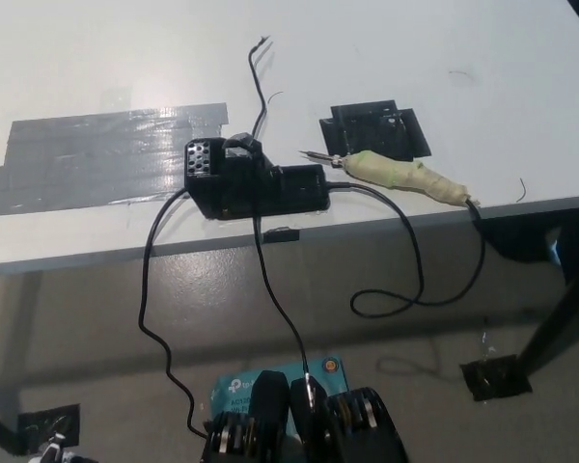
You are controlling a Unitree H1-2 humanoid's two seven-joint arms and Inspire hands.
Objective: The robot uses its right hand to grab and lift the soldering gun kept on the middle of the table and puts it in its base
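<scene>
Soldering gun (405,175) lies just right of its base (256,183) on the bench (96,68), ungrasped; neither hand's fingers visible, state untellable

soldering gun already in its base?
No. The soldering gun lies flat on the table, to the right of the black base, with neither robot hand in view.
</scene>
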